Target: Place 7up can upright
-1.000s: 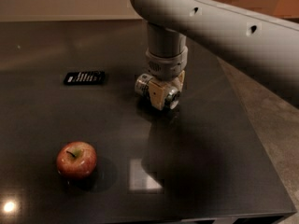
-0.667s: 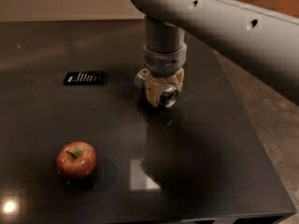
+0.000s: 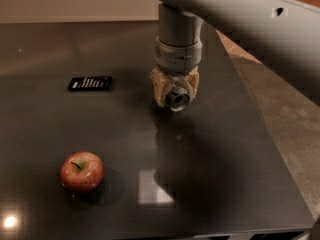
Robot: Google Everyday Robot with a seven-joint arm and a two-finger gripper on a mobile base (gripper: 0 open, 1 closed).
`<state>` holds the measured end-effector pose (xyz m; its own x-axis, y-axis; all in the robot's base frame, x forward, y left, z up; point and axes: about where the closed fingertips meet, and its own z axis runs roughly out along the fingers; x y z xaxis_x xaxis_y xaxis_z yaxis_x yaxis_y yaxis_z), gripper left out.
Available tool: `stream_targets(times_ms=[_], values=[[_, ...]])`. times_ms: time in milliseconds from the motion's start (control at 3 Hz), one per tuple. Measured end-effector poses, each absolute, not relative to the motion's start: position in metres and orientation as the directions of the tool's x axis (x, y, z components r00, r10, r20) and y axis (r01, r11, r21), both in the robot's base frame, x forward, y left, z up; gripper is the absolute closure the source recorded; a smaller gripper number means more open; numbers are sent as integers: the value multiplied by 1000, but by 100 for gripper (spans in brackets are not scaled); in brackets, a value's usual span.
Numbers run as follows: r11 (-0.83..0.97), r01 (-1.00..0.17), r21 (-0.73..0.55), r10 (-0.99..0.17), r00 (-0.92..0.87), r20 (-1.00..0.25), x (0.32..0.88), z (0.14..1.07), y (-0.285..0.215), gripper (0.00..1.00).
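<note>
The grey arm point(image 3: 260, 19) reaches in from the upper right of the camera view and bends into a vertical wrist point(image 3: 178, 44) that points straight down. At its lower end the gripper point(image 3: 176, 95) hangs a little right of the view's centre, in its upper half. Its cream-coloured fingers point(image 3: 159, 86) are closed on either side of the 7up can point(image 3: 178, 100), whose round end faces the camera.

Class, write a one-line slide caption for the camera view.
Tool grips the 7up can above the dark table; apple and black device lie nearby.
</note>
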<state>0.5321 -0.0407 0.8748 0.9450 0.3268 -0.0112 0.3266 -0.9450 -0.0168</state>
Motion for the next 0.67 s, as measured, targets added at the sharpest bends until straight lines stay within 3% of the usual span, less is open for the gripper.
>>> stream_targets(times_ms=[667], values=[[-991,101,-91,99,995,26,542,881,-35,100]])
